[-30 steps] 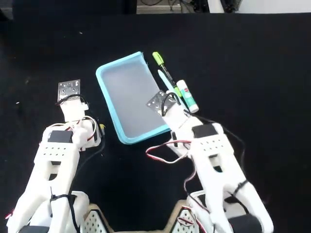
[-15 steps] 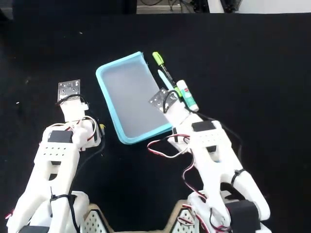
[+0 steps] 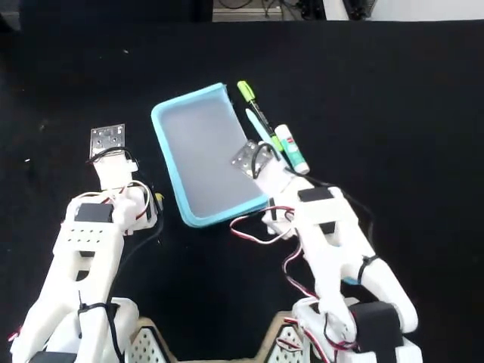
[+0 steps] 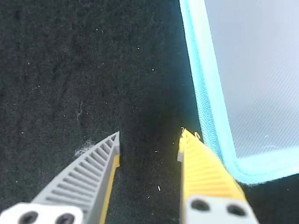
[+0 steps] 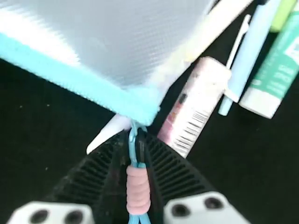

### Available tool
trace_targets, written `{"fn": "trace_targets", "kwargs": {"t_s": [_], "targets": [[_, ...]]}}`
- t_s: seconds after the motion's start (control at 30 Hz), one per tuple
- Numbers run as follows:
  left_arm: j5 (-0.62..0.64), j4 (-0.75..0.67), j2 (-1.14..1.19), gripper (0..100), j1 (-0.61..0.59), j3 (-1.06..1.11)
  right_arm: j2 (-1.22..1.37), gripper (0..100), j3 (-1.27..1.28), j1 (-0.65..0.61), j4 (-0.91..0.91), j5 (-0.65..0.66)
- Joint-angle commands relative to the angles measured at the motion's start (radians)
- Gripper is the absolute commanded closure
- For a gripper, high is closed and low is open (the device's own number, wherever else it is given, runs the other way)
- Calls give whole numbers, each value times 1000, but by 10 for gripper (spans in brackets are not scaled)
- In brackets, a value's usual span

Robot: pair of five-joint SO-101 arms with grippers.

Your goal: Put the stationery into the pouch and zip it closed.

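The pouch (image 3: 200, 155) is a flat grey sleeve with a teal border, lying mid-table. My right gripper (image 3: 255, 161) sits at the pouch's near right corner (image 5: 140, 109), shut on the blue zipper pull (image 5: 135, 140) with its pink bead. Beside that edge lie a green marker (image 3: 252, 100), a light blue pen (image 5: 247, 56), a green-and-white glue stick (image 3: 292, 150) and a pinkish white tube (image 5: 196, 105). My left gripper (image 4: 149, 140) stands open over the black cloth just left of the pouch's teal edge (image 4: 205, 93), holding nothing.
Black cloth (image 3: 393, 113) covers the whole table, with open room to the far right and far left. Loose red and white servo cables (image 3: 261, 231) hang by the right arm near the pouch's near edge.
The right gripper has shifted slightly to the right with the zipper pull, and the pouch has turned a little with it. The left arm has kept still.
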Motion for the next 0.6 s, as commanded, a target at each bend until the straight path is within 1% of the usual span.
{"fn": "trace_targets", "kwargs": {"t_s": [0.0, 0.17, 0.33, 0.47, 0.57], "targets": [[-2, -14, -3, 795, 1, -2, -94, 988, -41, 11, 43, -41], [-2, -14, -3, 795, 1, -2, -251, 987, -99, 6, 189, -86], [-2, -14, -3, 795, 1, -1, -360, 987, -82, -12, 334, -80], [-2, -11, -3, 795, 1, -1, -414, 987, 1, -8, 370, -75], [-2, -11, -3, 795, 1, -1, -426, 987, 85, -8, 361, 2]]}}
